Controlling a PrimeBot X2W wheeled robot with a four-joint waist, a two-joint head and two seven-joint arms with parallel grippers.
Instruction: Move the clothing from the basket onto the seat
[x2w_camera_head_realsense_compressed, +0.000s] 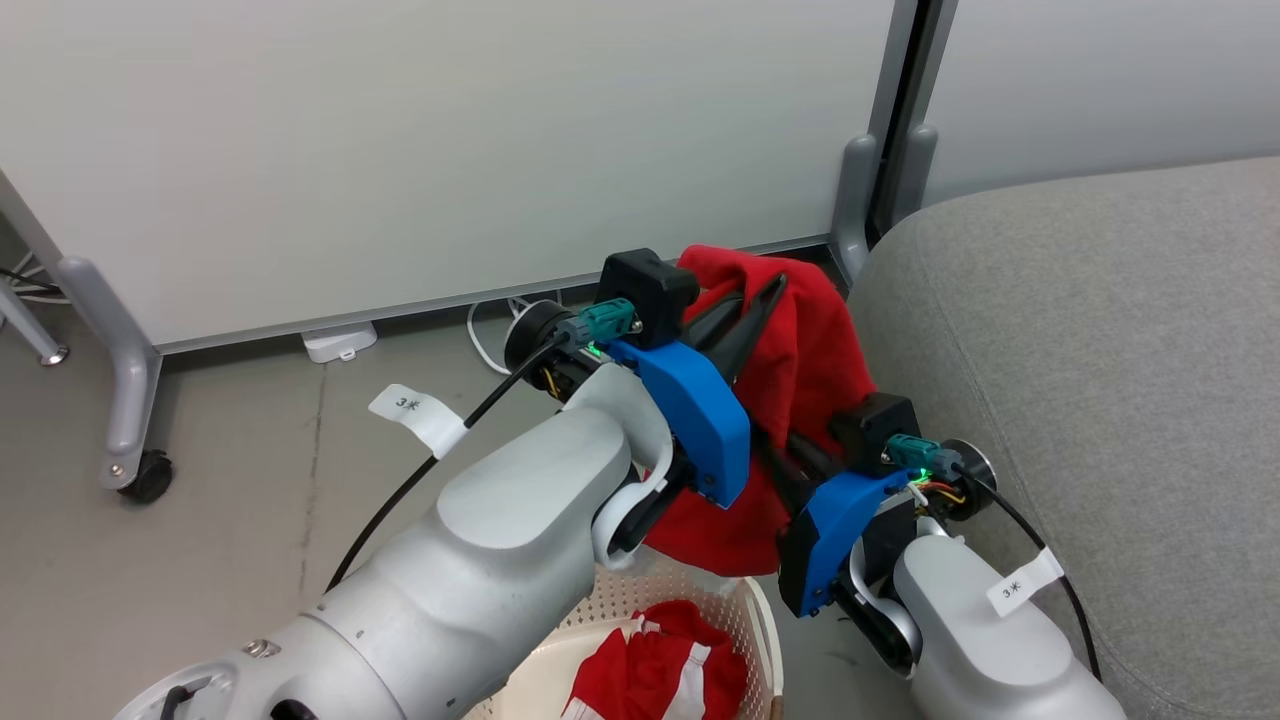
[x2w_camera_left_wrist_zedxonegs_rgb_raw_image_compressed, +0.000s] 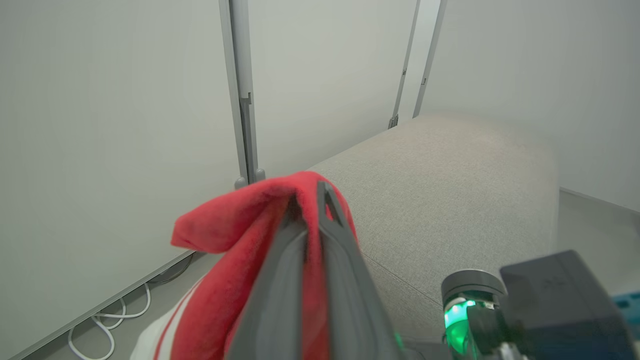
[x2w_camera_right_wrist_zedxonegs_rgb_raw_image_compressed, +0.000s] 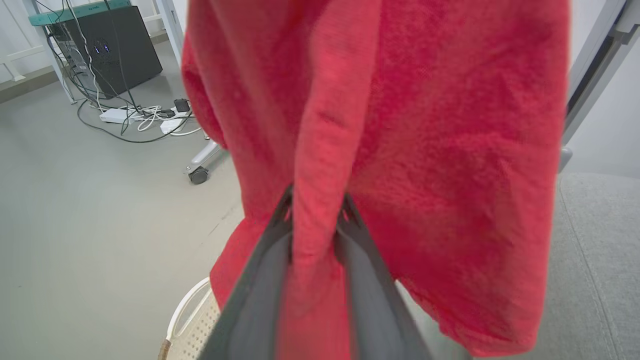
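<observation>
my left gripper is clamped on the top fold of the red garment with white parts. the cloth is pinched between both fingers and spills over their tips. my right gripper is closing on a vertical fold of the same garment, lower down. the garment hangs between the two grips with its long axis running downward, and its lower hem is just above the basket, which sits beneath my fingers. the seat lies to the right of both pairs of fingers and just beyond their tips. the right arm is the nearer one, close beside the seat's rounded edge. i judge that the coming move is to finish the right grip and open my left gripper to let go. the cloth is thick, nappy, limp and mostly red. another striped garment, red and white, lies crumpled in the basket below.
</observation>
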